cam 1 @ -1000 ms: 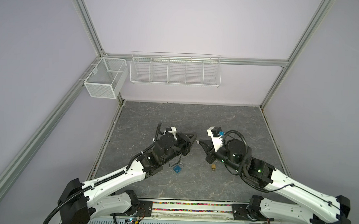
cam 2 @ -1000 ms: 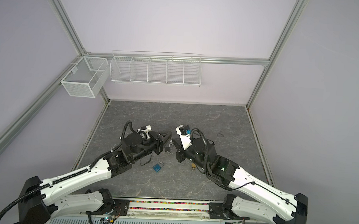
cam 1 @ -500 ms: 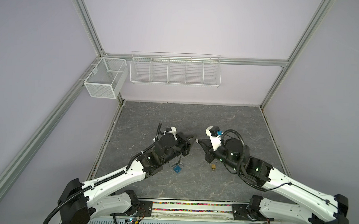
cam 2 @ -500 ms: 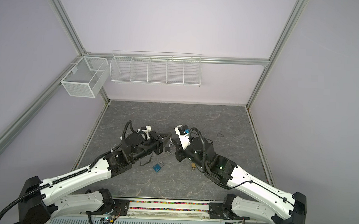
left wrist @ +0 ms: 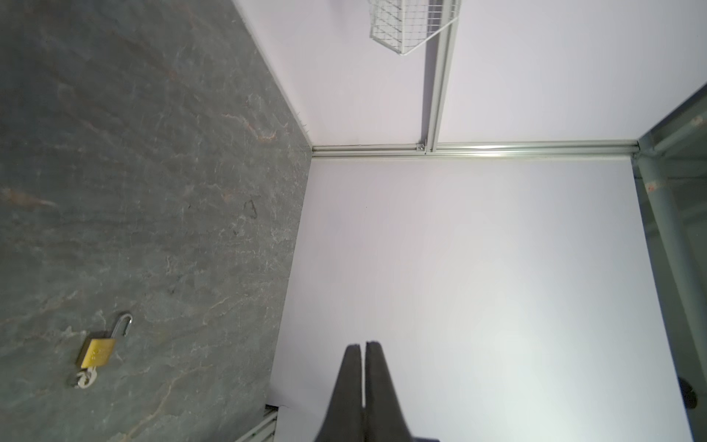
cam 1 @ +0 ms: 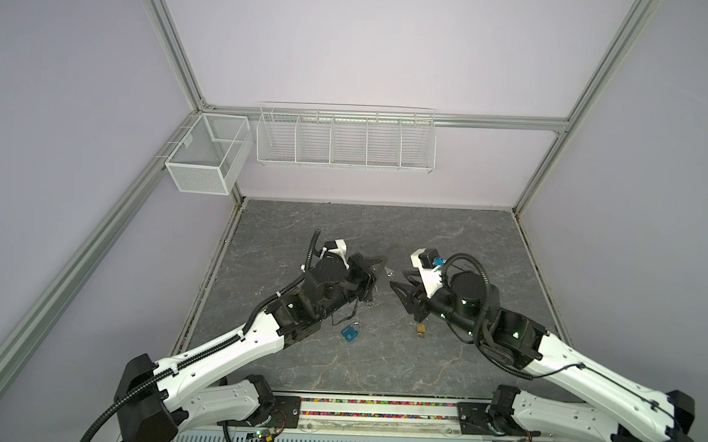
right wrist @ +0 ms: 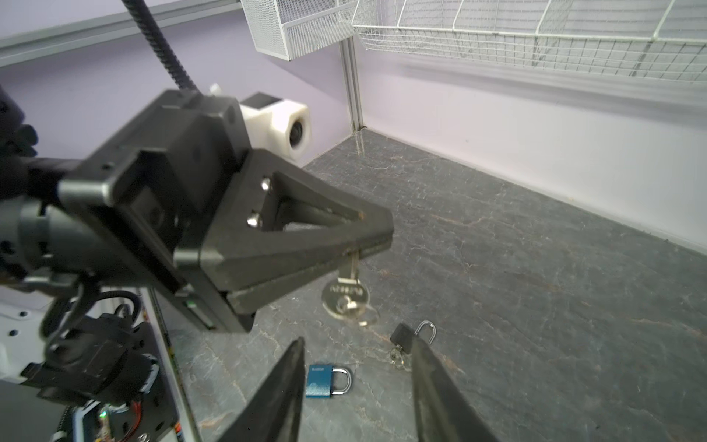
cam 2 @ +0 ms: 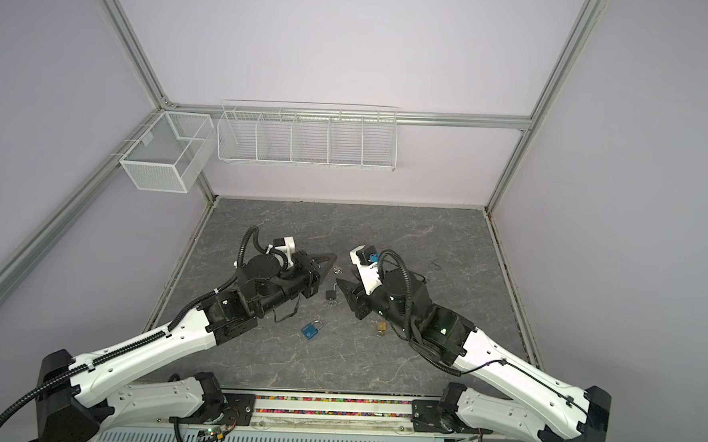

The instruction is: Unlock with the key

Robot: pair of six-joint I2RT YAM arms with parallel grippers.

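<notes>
The key hangs from between the tips of my left gripper above the middle of the table, and my right gripper faces it from the right, just apart. Below and between them lies the middle padlock on the table; nearer my base lie the front padlock, before my left wrist, and to its right the right-hand padlock. On the back wall hangs the wire rack, the mesh box to its left.
</notes>
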